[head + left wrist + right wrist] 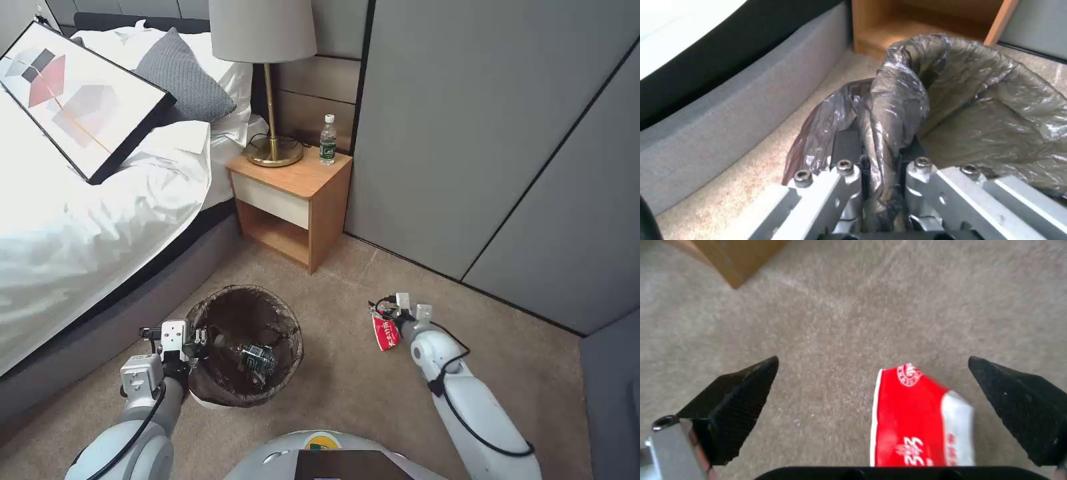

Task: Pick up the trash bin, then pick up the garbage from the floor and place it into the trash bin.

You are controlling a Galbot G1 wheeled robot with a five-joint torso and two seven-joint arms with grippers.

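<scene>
Head view, left gripper (200,340) jaws clamping trash bin (243,347) rim, right gripper (871,400) jaws spread over carton (918,418)

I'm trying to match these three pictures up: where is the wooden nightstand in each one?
Head view: nightstand beside the bed, behind the trash bin.
Left wrist view: its lower shelf, beyond the trash bin the left tool grips.
Right wrist view: its corner, beyond the open right tool and garbage.
Shared landmark: the beige carpet.
</scene>
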